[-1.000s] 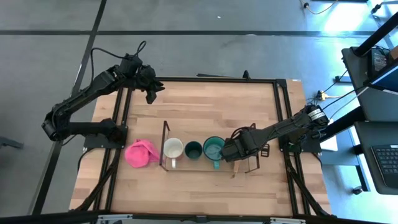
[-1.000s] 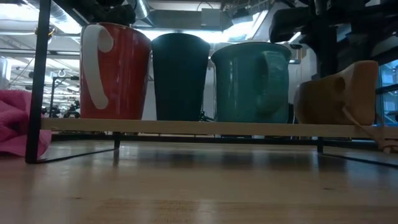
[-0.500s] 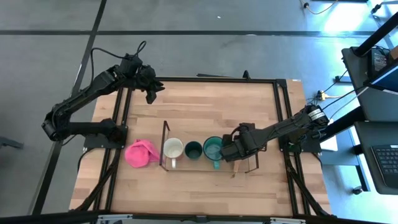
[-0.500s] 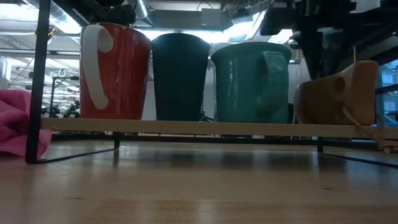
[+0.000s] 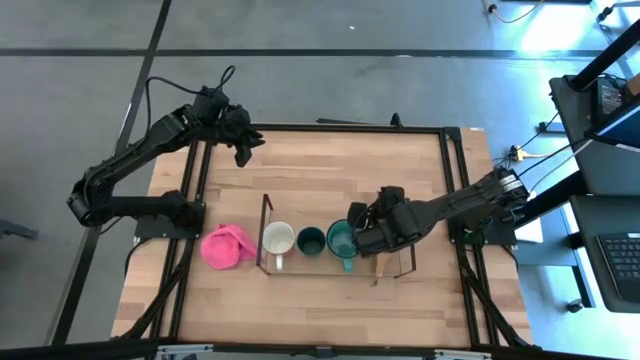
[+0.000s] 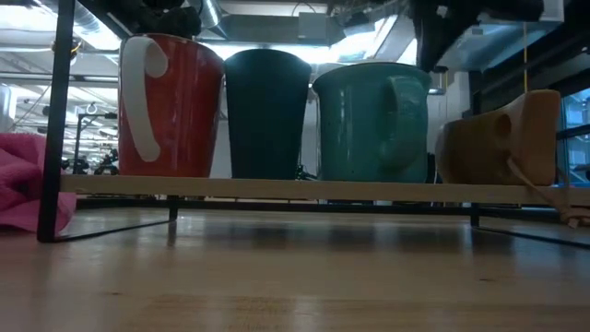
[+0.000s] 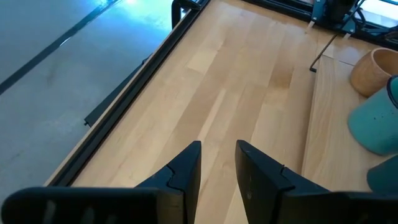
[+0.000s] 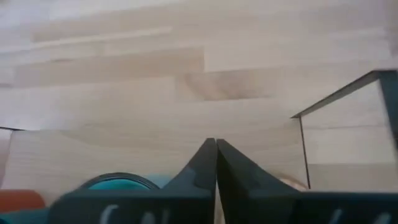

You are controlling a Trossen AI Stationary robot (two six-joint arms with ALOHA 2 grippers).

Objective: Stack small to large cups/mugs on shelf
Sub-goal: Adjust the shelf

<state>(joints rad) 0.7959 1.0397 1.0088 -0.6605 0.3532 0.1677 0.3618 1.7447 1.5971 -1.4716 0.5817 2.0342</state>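
A thin black wire shelf (image 5: 405, 271) with a pale wooden board holds four cups in a row: glossy red-brown mug (image 6: 169, 106), dark green cup (image 6: 267, 112), teal mug (image 6: 372, 120), tan wooden cup (image 6: 498, 138). Right gripper (image 5: 357, 226), fingers pressed together and empty, hangs over the teal mug. Left gripper (image 5: 243, 152), slightly parted, waits at the table's (image 5: 330, 165) far corner.

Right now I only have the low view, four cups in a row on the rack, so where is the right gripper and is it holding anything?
Observer: The right gripper is above the teal mug, fingers shut on nothing.
Operator: And the left gripper?
Observer: The left gripper waits at the table's far left corner, open.
Operator: What's inside the first mug?
Observer: The red mug looks white inside and empty.
Operator: Which way does the wooden cup's handle point?
Observer: The wooden cup has its long handle off the wire rack, toward the table's near edge.
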